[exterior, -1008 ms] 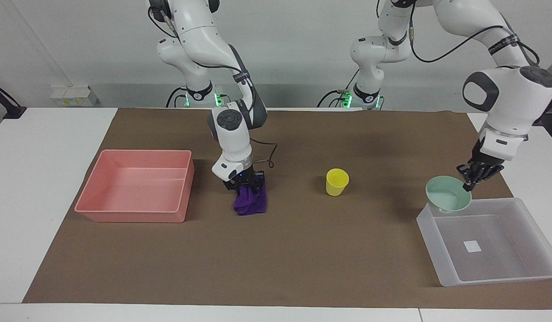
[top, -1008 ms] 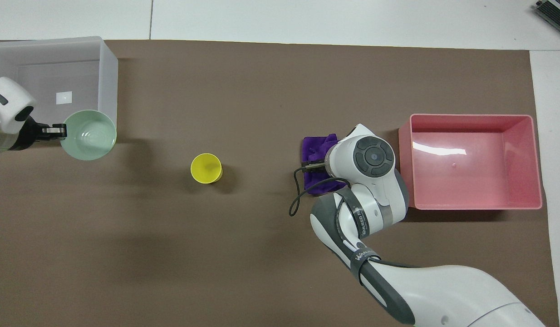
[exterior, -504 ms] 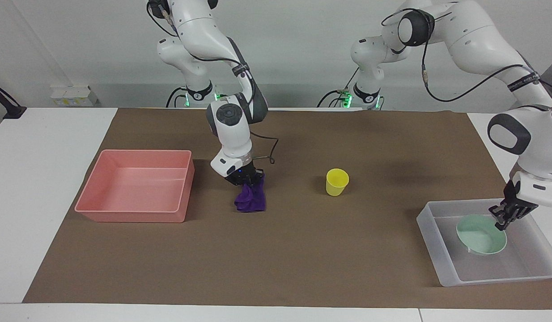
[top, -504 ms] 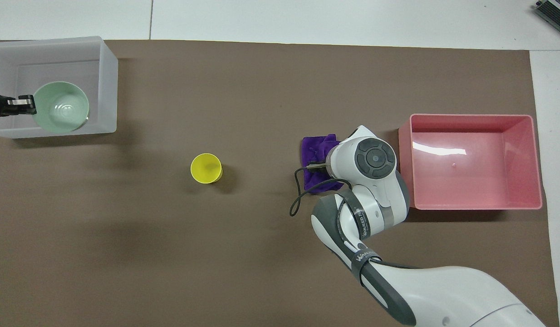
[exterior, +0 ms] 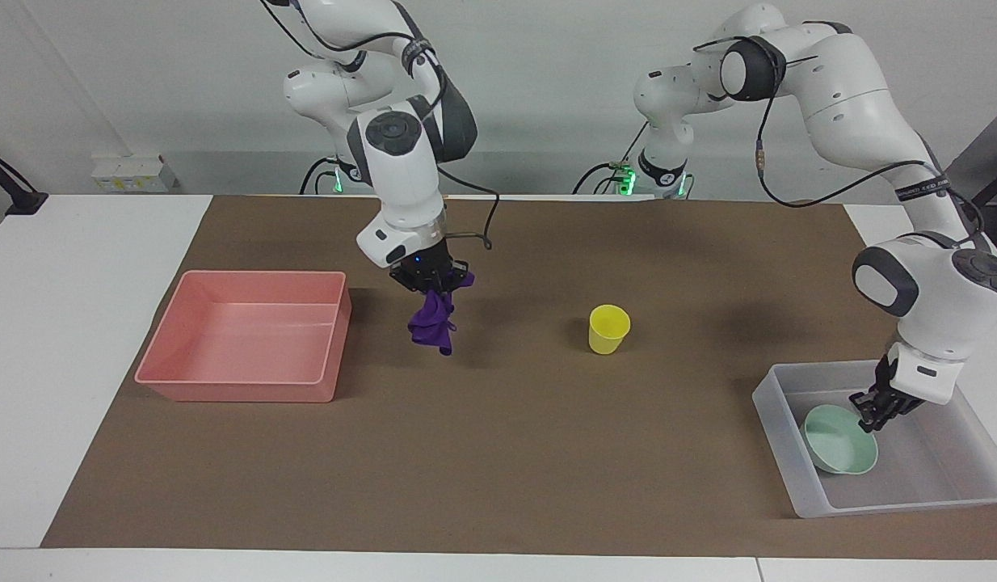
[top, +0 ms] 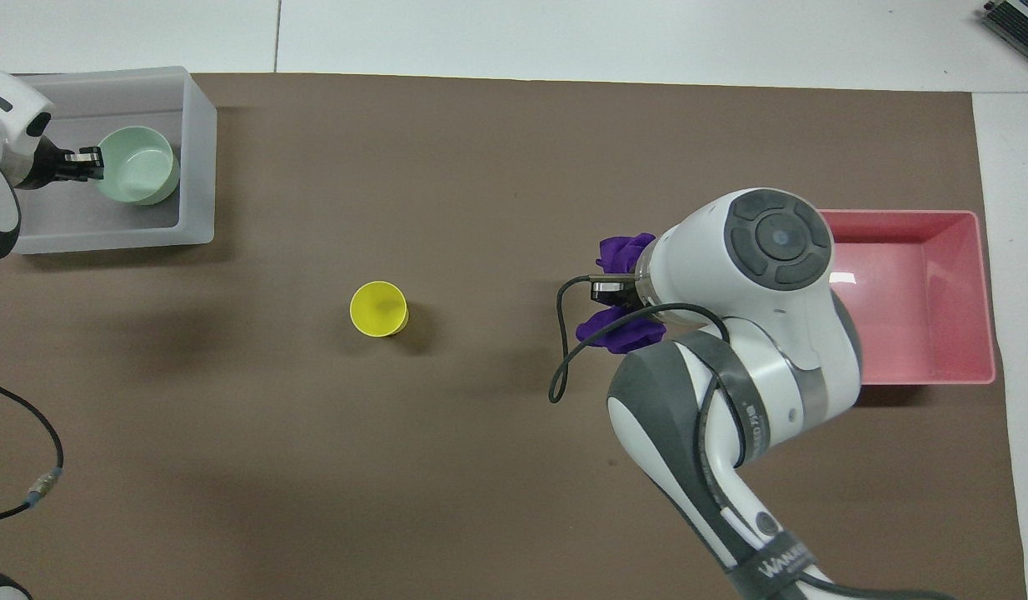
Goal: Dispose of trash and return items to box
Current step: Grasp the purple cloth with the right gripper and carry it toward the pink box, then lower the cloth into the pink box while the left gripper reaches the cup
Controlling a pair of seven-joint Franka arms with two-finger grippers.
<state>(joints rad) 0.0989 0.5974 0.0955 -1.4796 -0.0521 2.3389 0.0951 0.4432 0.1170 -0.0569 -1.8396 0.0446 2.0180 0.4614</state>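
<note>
1. The right end effector (exterior: 431, 281), in the upper middle of the facing view, is clamped on the purple cloth (exterior: 431, 322), which hangs clear of the table (exterior: 498, 453) just beside the pink tray (exterior: 241, 335).
2. The left end effector (exterior: 877, 414), at the lower right of that view, is opening at the rim of the mint-green bowl (exterior: 839, 439), low inside the translucent box (exterior: 935, 465).
3. The yellow cup (exterior: 608, 329) stands upright mid-frame, between cloth and box.
</note>
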